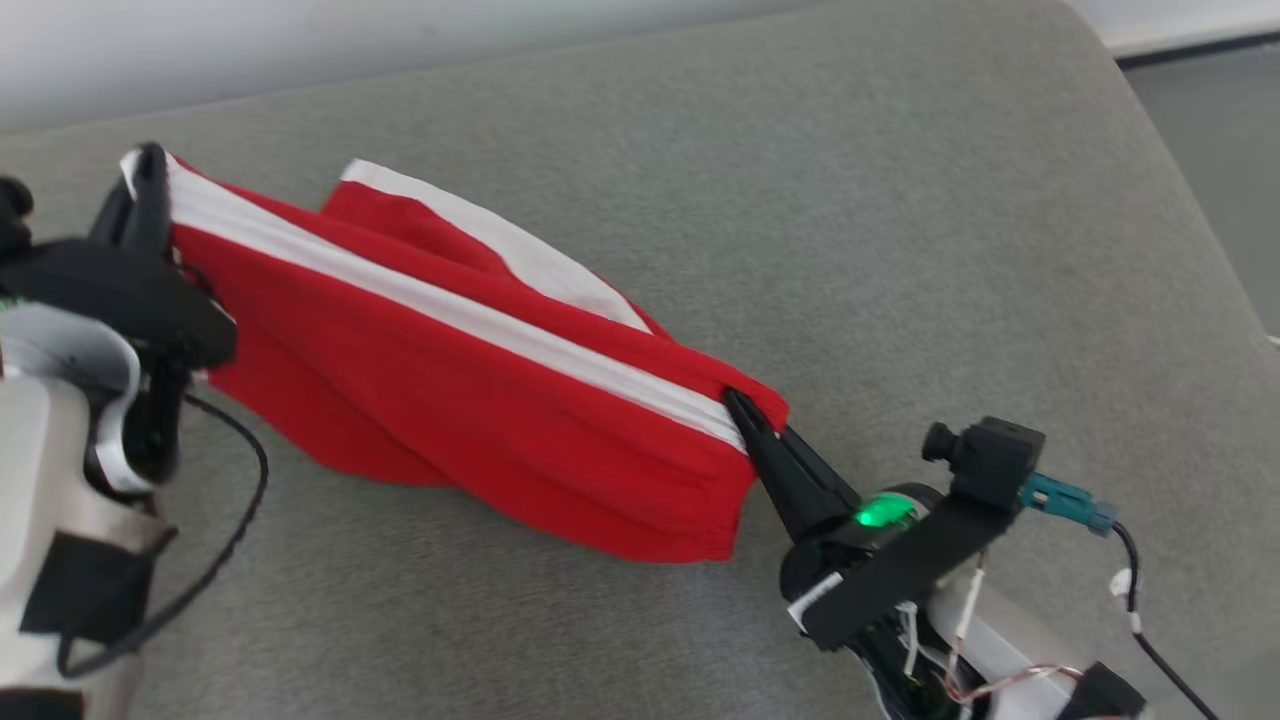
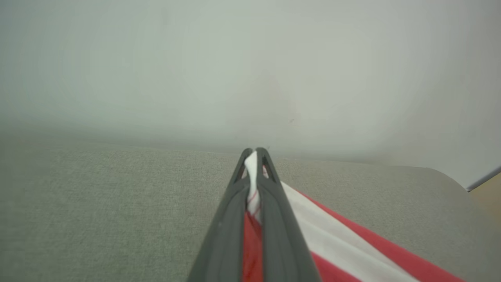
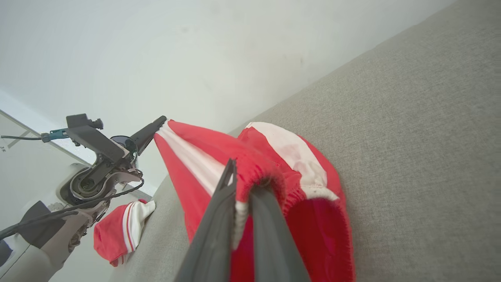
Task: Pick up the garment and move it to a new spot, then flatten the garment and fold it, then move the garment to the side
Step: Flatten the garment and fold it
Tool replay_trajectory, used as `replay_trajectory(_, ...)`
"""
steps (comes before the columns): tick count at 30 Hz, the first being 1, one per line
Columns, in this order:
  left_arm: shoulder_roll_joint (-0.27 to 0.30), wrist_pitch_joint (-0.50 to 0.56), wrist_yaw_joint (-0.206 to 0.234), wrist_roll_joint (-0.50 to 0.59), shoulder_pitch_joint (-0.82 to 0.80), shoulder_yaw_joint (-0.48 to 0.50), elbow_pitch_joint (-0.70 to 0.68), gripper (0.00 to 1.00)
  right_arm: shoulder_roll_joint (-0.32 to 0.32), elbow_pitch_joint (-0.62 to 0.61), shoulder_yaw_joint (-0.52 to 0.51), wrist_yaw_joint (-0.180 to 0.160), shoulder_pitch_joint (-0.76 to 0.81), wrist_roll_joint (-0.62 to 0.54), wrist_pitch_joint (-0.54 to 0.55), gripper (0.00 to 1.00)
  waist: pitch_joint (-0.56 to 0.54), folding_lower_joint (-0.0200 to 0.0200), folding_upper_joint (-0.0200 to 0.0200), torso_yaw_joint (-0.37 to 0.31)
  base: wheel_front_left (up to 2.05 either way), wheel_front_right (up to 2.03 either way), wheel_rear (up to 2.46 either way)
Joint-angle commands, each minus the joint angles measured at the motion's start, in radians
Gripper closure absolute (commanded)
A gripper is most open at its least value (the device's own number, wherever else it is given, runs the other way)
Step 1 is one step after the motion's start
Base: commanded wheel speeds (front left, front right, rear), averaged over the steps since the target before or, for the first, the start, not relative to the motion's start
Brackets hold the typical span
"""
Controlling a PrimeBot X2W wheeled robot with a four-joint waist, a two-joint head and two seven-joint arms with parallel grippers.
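The red garment (image 1: 480,420) with its white stripe is stretched over the gray cushion (image 1: 900,250), left gripper (image 1: 148,185) clamped on one end and right gripper (image 1: 745,410) pinched onto the gathered hem, and the right wrist view also catches another red-and-white garment (image 3: 121,231) at the cushion's edge.

A grey fabric surface (image 1: 900,250) with a rounded corner spans most of the frame; pale wall (image 1: 200,50) runs along the upper left, grey floor (image 1: 1220,150) upper right.
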Motion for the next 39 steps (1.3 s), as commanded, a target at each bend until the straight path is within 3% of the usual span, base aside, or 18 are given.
replay_trajectory(1,0.013,0.006,0.001,0.008,-0.02,0.004,0.012,1.0,0.008,0.011,-0.001,0.001,-0.011,-0.001,-0.002,1.0,0.069,-0.0003,-0.0002,-0.071,0.0,0.0,0.0)
replay_trajectory(10,0.036,0.012,-0.043,0.075,-0.186,-0.068,0.255,1.0,0.093,0.068,0.016,0.001,-0.087,-0.061,-0.002,1.0,0.121,-0.0003,-0.0002,-0.14,0.0,0.0,0.0)
replay_trajectory(23,0.008,-0.04,-0.11,0.135,-0.331,-0.157,0.495,1.0,0.159,0.159,0.018,0.001,-0.133,-0.163,-0.002,1.0,0.149,-0.0003,-0.0002,-0.157,0.0,0.0,0.0)
replay_trajectory(24,0.005,-0.048,-0.115,0.138,-0.338,-0.165,0.508,0.75,0.164,0.164,0.016,0.001,-0.135,-0.166,-0.002,1.0,0.147,-0.0003,-0.0002,-0.156,0.0,0.0,0.0)
replay_trajectory(25,0.005,-0.059,-0.12,0.139,-0.344,-0.169,0.518,0.36,0.167,0.168,0.015,0.001,-0.135,-0.172,-0.002,0.95,0.145,-0.0003,-0.0002,-0.154,0.0,0.0,0.0)
replay_trajectory(26,0.003,-0.073,-0.121,0.14,-0.347,-0.171,0.529,0.0,0.169,0.174,0.013,0.001,-0.134,-0.175,-0.002,0.46,0.141,-0.0003,-0.0002,-0.152,0.0,0.0,0.0)
replay_trajectory(27,-0.002,-0.088,-0.125,0.138,-0.347,-0.173,0.541,0.0,0.17,0.179,0.011,0.001,-0.131,-0.179,-0.002,0.0,0.135,-0.0003,-0.0002,-0.151,0.0,0.0,0.0)
replay_trajectory(34,-0.026,-0.162,-0.149,0.103,-0.321,-0.18,0.605,0.0,0.136,0.208,-0.006,0.001,-0.082,-0.202,-0.002,0.0,0.07,-0.0003,-0.0002,-0.129,0.0,0.0,0.0)
replay_trajectory(39,-0.034,-0.241,-0.156,0.064,-0.274,-0.171,0.614,0.0,0.089,0.18,-0.078,0.001,0.002,-0.236,-0.002,0.0,0.009,-0.0003,-0.0002,-0.108,0.0,0.0,0.0)
